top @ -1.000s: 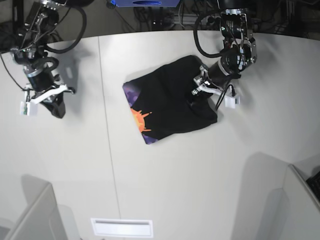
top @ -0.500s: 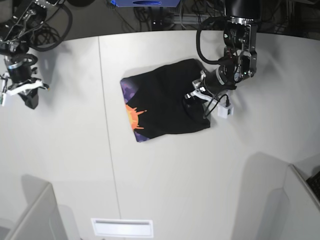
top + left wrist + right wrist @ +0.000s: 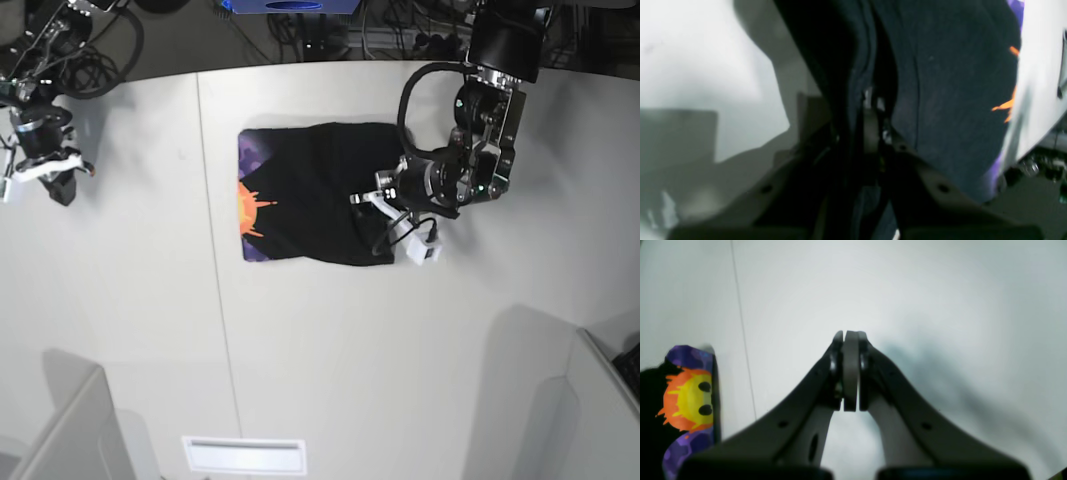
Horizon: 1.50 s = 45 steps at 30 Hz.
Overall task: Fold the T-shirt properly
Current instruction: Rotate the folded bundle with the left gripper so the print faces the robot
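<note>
The left gripper [image 3: 372,205] is pinched nearly closed on a bunched edge of the T-shirt [image 3: 310,195], black cloth running between its jaws in the wrist view. The shirt lies folded mid-table, its print showing along the left edge. Soft, light and limp, it will likely sag; grip doubled edges or corners. The right gripper [image 3: 850,373], far left, is closed on nothing.

Light: bright and even on the smooth white table [image 3: 330,350]
Shadows: soft grey ones under both arms
Left wrist view: dim, smeared, very blurry
Right wrist view: close parts fuzzy
Base view: edges bend
</note>
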Each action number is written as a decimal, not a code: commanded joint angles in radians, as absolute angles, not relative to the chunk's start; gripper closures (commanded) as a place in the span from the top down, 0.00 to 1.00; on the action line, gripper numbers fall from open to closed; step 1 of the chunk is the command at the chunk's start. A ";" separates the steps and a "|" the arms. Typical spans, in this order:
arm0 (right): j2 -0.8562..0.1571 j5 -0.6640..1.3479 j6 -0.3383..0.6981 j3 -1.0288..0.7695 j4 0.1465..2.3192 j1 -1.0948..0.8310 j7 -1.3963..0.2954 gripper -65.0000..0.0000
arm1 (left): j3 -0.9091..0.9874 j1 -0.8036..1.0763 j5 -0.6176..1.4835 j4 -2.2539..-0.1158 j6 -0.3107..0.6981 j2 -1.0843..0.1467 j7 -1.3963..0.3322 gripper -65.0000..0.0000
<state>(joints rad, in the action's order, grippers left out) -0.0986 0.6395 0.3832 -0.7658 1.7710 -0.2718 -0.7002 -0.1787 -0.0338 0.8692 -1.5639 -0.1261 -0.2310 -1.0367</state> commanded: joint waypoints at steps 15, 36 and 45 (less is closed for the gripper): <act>-0.120 0.653 0.390 -0.771 1.739 -0.266 -0.673 0.00 | -0.568 -0.263 0.699 -1.561 -0.064 -0.380 -1.029 0.00; -0.053 0.647 0.381 -0.816 1.739 -0.303 -0.796 0.00 | -0.892 -0.352 -0.166 -1.557 0.593 -0.332 -0.799 0.00; -0.030 0.647 0.381 -0.837 1.744 -0.348 -0.792 0.00 | -0.975 -0.406 -0.174 -1.471 0.608 -0.298 -0.661 0.00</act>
